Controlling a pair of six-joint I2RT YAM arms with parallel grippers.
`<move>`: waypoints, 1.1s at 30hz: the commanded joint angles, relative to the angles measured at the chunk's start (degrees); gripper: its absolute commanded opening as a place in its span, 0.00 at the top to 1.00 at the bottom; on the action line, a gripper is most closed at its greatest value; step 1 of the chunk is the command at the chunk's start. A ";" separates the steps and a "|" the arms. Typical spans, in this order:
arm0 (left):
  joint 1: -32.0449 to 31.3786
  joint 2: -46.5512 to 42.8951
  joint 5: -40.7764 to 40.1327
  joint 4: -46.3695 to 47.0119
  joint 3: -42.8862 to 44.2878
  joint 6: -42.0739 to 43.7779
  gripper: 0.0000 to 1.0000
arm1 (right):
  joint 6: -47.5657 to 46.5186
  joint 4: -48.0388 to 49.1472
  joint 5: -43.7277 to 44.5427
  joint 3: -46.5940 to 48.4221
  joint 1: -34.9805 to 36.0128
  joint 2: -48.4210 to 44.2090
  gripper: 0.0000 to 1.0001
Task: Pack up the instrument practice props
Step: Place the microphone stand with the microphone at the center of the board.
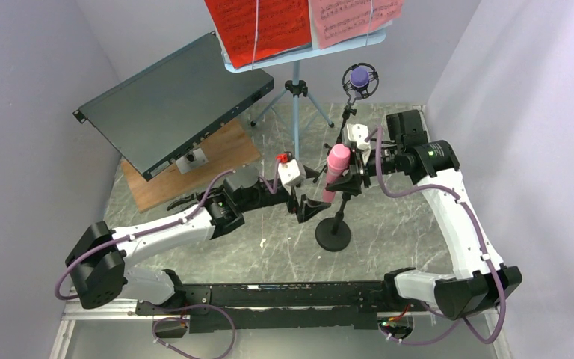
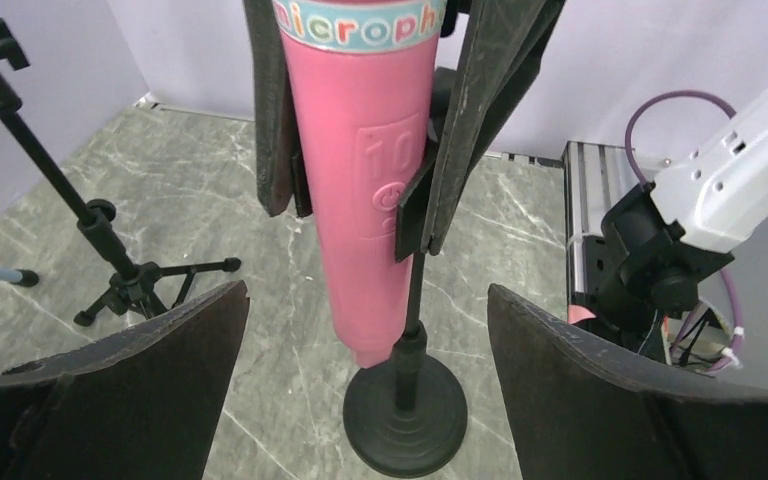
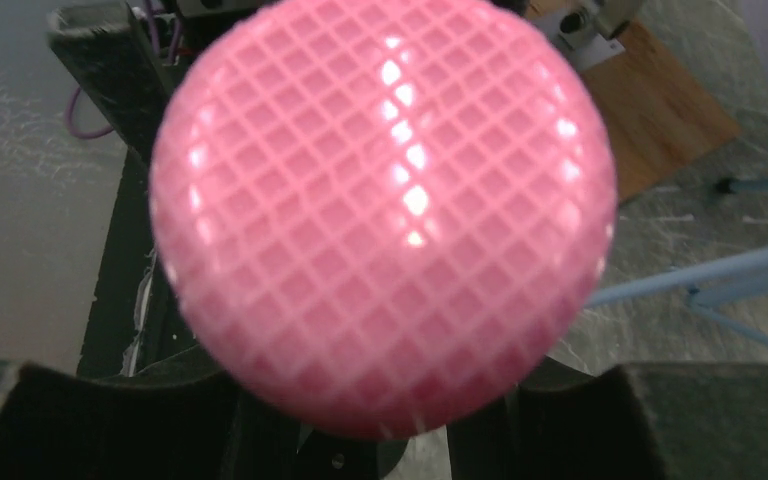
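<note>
Pinching the pink microphone mid-frame with the right fingers, left fingers spread wide just beside its black stand, and honestly risking dragging that stand over if the clip hangs on during the lift.

BODY | left arm: white shells, black joints, large black shoulder block | right arm: same white shells and black joints | purple cable: runs along each arm, white tie at one joint | left gripper: broad matte black fingers, white housing behind | right gripper: black fingers | mounting rail: black
</note>
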 commanded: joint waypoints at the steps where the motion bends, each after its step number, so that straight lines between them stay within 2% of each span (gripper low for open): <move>1: -1.98 0.40 -0.12 10.81 -2.74 5.70 0.06 | -11.20 -2.20 -5.53 -2.33 0.41 -1.59 0.69; 3: -2.52 0.36 -0.27 11.06 -3.21 5.86 0.07 | -11.91 -2.50 -4.90 -3.21 0.35 -2.09 0.59; 5: -2.87 0.31 -0.36 11.17 -3.26 5.82 0.07 | -11.44 -2.42 -4.26 -3.71 0.26 -2.62 0.42; 7: -3.09 0.52 -0.32 10.88 -2.81 5.90 0.07 | -10.76 -2.28 -4.47 -3.92 -0.35 -3.17 0.30; 11: -3.46 0.96 -0.68 10.20 -1.91 6.00 0.10 | -10.31 -3.37 -5.22 -3.27 -3.00 -4.32 0.14; 14: -3.72 0.91 -1.44 10.15 -1.80 5.99 0.11 | -11.61 -6.10 -5.92 -2.75 -5.43 -5.71 0.06; 17: -3.81 0.45 -2.85 8.82 -1.52 6.29 0.12 | -13.57 -9.56 -6.05 -2.69 -7.67 -7.26 0.02; 20: -3.81 -0.56 -4.89 7.48 -1.19 6.43 0.12 | -14.08 -11.86 -5.16 -3.03 -10.89 -9.23 0.01; 23: -3.83 -2.29 -7.00 6.18 -1.13 5.66 0.08 | -14.85 -14.34 -4.37 -3.52 -13.74 -11.27 0.01; 27: -3.81 -3.79 -7.44 5.53 -0.39 4.36 0.05 | -14.16 -13.24 -4.43 -7.74 -17.38 -13.74 0.01; 28: -3.81 -4.05 -7.52 4.48 0.16 4.07 0.01 | -14.29 -12.74 -4.53 -9.01 -17.83 -14.24 0.01; 33: -3.81 -5.59 -6.72 3.43 1.52 1.32 0.01 | -19.17 -12.70 -8.82 -12.97 -19.36 -15.49 0.01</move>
